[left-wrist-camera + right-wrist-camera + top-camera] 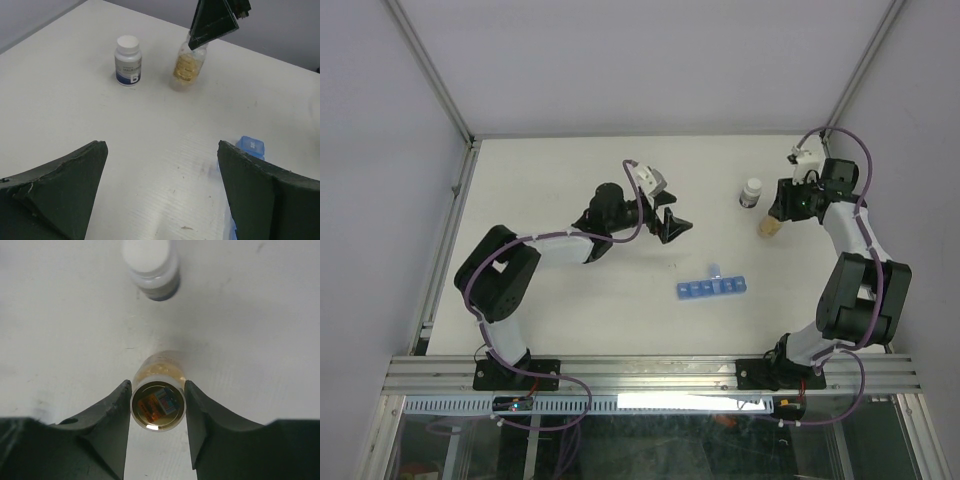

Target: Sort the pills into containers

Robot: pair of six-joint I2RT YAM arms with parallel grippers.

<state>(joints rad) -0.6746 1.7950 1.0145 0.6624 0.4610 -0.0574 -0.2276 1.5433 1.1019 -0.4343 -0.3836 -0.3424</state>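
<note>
Right gripper (158,386) pinching clear vial (158,412) of orange-tan pills (186,67), left gripper (161,146) spread wide, from above, white-capped bottle (751,192) at vial's 11 o'clock, blue pill organizer (712,287) at left gripper's 5 o'clock

Left claw (162,147) agape; right claw (158,389) clamped (elbow bent).

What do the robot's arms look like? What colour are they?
The left arm and right arm are chunky black-and-white tubes with purple cables running along them. The left gripper and right gripper each have two dark green wedge-shaped fingers.
</note>
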